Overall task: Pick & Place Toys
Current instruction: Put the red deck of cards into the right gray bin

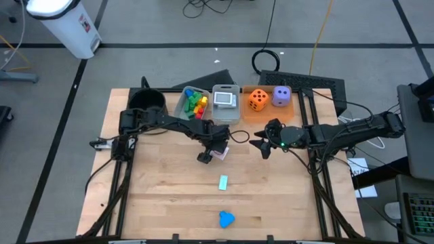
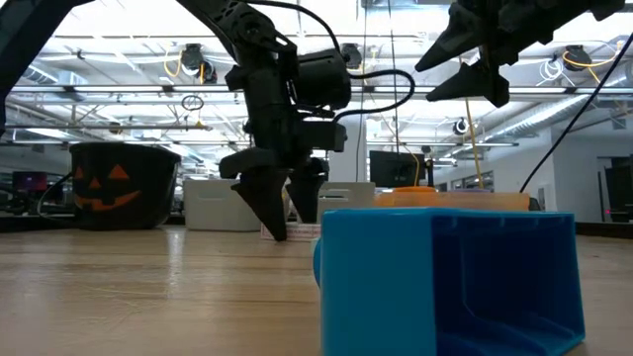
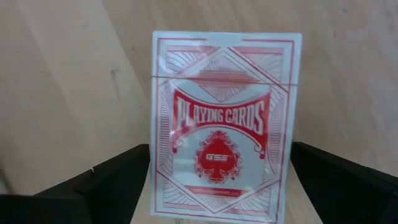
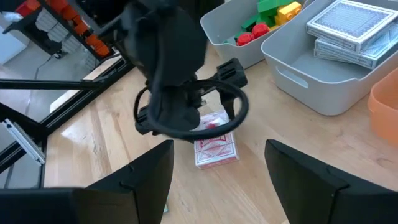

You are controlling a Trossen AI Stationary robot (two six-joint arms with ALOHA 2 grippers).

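Note:
A red playing-card box (image 3: 224, 124) lies flat on the wooden table (image 1: 163, 190), near its middle. My left gripper (image 3: 221, 186) points down over it, open. Its two fingers stand one at each long side of the box, and no touch shows. In the high view this gripper (image 1: 211, 152) covers most of the box (image 1: 221, 154). My right gripper (image 1: 261, 144) hangs open in the air to the right and holds nothing. A blue block (image 1: 226, 219) and a small pale-blue piece (image 1: 223, 181) lie nearer the front edge.
At the far edge stand a light grey bin (image 1: 193, 103) with coloured blocks and a bin (image 1: 226, 102) with card decks. Beside them an orange tray (image 1: 270, 112) holds an orange die (image 1: 258, 99) and a purple die (image 1: 281, 95). A black pot (image 1: 147, 102) stands at the far left.

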